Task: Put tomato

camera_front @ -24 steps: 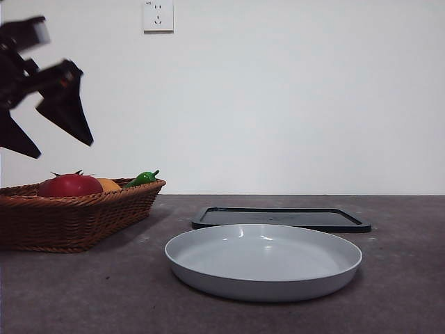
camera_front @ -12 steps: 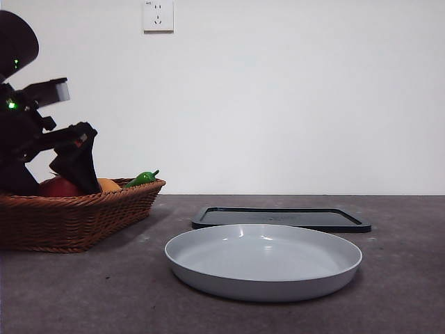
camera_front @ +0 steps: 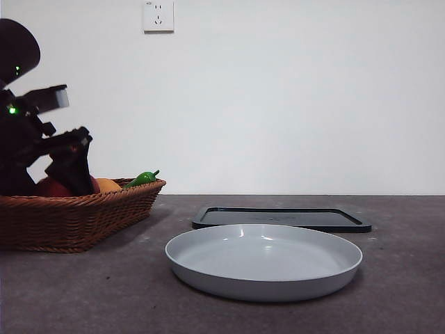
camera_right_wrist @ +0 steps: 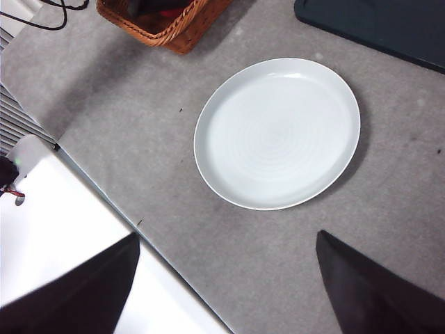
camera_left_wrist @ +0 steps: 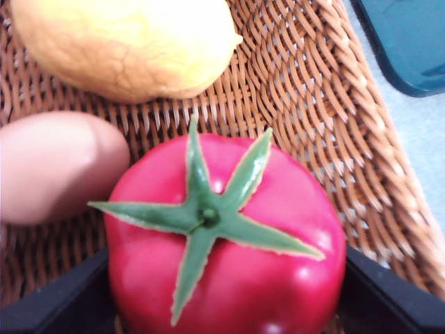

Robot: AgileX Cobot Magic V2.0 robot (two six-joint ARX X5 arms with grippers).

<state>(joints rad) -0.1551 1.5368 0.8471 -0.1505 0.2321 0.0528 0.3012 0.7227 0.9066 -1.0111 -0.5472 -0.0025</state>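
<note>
The tomato [camera_left_wrist: 278, 278] is glossy red with a green star calyx and lies in the wicker basket [camera_left_wrist: 334, 104]. In the front view only a sliver of the tomato [camera_front: 52, 188] shows behind the arm. My left gripper [camera_left_wrist: 226, 257] is down in the basket [camera_front: 83, 216], gripping the tomato with one black jaw on each side. In the front view the left gripper [camera_front: 45, 182] is the dark shape at the far left. My right gripper [camera_right_wrist: 228, 240] hangs open high above the table and holds nothing.
A yellow-orange fruit [camera_left_wrist: 125, 42] and a pale pink round thing [camera_left_wrist: 55, 167] lie beside the tomato. A green pepper [camera_front: 142, 178] sticks up at the basket's far right corner. A grey plate [camera_front: 264, 289] sits mid-table, with a dark flat tray [camera_front: 278, 217] behind it.
The left arm came down from above the basket into it, and its jaws now straddle the tomato. In the last half second it shifted only slightly.
</note>
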